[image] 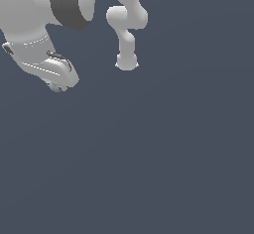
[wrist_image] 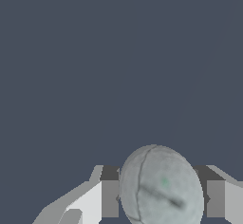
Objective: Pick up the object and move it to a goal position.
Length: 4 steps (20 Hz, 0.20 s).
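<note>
In the wrist view my gripper point(wrist_image: 162, 192) is shut on the object, a pale grey-green ball point(wrist_image: 161, 187) with dark streaks. One grey finger point(wrist_image: 109, 194) presses on each side of it. The ball hangs above the dark floor. In the exterior view the white hand of the arm point(image: 47, 62) is at the upper left. Only a sliver of the ball point(image: 53, 86) peeks out under it, and the fingers are hidden behind the hand.
The arm's base and lower links point(image: 126, 34) stand at the back of the exterior view, right of the hand. A flat dark blue-grey floor point(image: 158, 153) fills the rest of both views. No goal marker shows.
</note>
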Motion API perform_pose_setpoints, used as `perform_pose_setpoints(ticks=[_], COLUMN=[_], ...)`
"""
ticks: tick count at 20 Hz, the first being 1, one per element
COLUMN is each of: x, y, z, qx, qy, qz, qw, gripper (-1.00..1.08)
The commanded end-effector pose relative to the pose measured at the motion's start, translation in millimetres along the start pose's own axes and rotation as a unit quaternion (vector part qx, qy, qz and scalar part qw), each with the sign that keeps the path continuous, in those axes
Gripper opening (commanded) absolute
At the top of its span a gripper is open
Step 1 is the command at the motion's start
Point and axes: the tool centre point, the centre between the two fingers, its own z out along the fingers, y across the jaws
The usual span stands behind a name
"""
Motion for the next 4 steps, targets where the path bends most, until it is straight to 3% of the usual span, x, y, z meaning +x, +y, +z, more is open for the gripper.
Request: perform_pose_setpoints(ticks=[1,4], x=[-0.4,-0.3], y=[3.6,5.2], z=[-7.2,-9.8], qx=[0.000,0.000], qy=[-0.001,-0.001], qz=[-0.001,-0.001], qw=[1.0000,1.0000], gripper=[-1.00,-1.00])
